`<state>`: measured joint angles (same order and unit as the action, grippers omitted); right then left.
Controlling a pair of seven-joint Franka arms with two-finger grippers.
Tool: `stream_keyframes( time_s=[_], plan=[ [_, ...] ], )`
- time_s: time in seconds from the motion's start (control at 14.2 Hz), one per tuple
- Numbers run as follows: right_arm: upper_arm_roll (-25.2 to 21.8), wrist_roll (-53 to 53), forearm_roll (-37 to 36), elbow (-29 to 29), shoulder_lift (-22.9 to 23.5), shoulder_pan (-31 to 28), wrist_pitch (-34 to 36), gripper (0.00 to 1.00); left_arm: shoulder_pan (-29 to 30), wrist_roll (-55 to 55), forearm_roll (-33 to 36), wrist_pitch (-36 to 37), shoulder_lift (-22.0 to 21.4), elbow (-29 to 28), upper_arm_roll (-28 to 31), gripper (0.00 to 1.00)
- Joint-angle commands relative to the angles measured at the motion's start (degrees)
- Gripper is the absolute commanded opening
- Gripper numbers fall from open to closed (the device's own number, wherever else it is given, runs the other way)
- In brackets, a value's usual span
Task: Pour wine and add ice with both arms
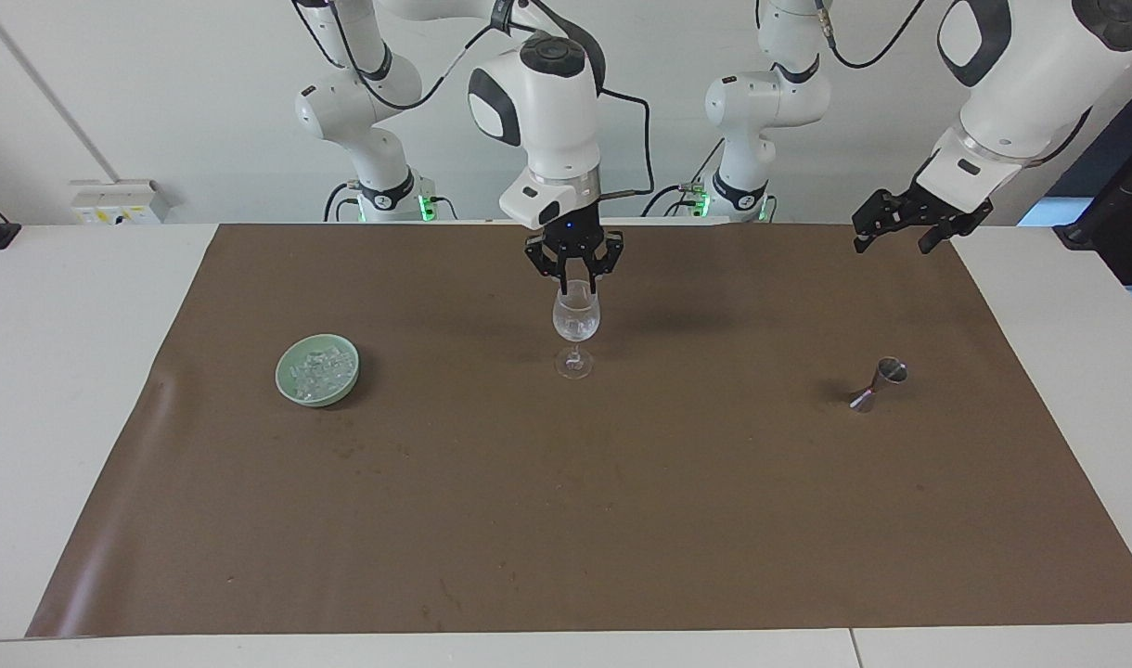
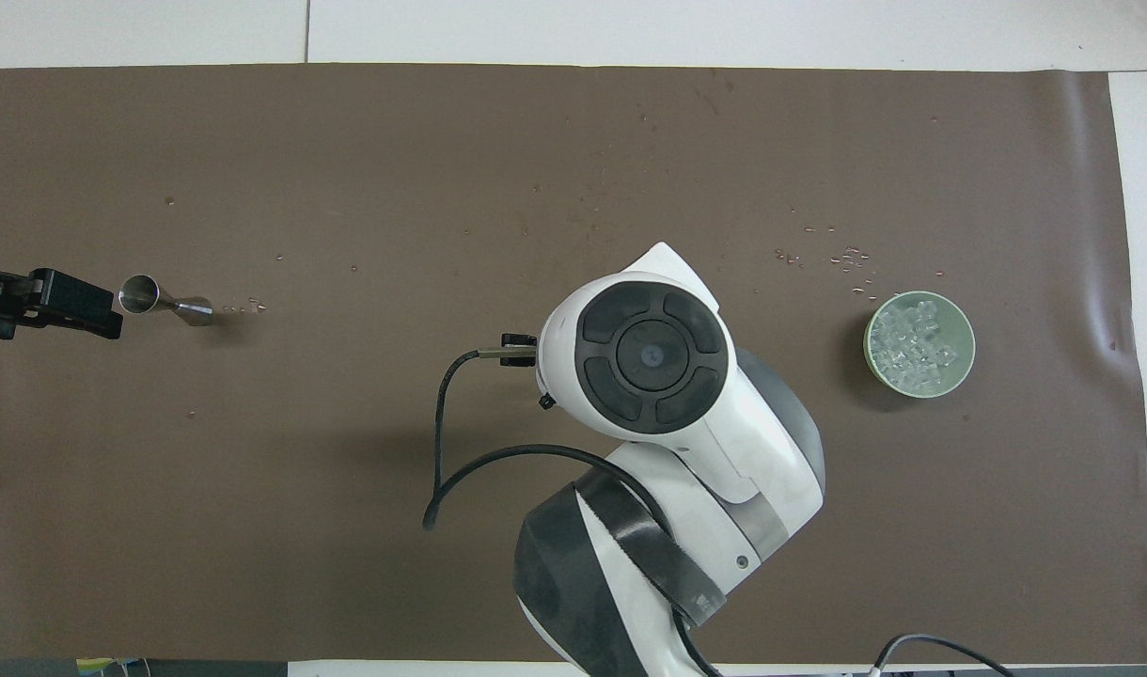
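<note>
Black right gripper [image 1: 574,271] hangs just over the wine glass [image 1: 576,320] mid-mat, fingers parted, holding nothing. Left gripper [image 1: 900,225] waits spread wide, empty. Ice [image 1: 319,370] fills the green bowl [image 1: 288,385] toward the right arm's end.

One camera sits high across the table [image 1: 83,371], facing the robots; another looks steeply down from their end. Both share the brown mat [image 1: 566,501] [image 2: 348,169].
</note>
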<state>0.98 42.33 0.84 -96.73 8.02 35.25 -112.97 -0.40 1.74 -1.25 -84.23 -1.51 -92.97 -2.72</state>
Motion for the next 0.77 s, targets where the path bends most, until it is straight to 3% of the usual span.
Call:
stream_keyframes(
  time_s=[0.0,0.07,0.14,0.49,0.7],
  plan=[
    [0.16,-1.02,-0.48,0.75,-1.34,-4.90,3.88,0.62,-1.09,-1.56,1.60,-1.54,-0.87,-1.07,0.35,1.00],
    [0.16,-2.33,-0.49,0.75,-2.21,-7.54,5.47,0.84,-1.00,-1.57,2.48,-2.34,-0.87,-0.99,0.35,1.00],
    [0.25,-4.00,-0.49,0.32,-3.70,-10.09,7.13,1.00,-1.00,-1.57,2.49,-2.43,-0.87,-1.07,0.35,1.00],
    [0.16,-15.30,-0.22,-0.91,-8.11,-22.66,10.93,1.00,-0.83,-1.13,2.05,-2.52,-0.87,-0.90,0.17,1.00],
    [0.16,-26.92,-0.31,-0.83,-9.59,-31.18,18.55,1.00,-0.91,-1.04,1.78,-2.52,-0.69,-0.46,0.17,1.00]
  ],
)
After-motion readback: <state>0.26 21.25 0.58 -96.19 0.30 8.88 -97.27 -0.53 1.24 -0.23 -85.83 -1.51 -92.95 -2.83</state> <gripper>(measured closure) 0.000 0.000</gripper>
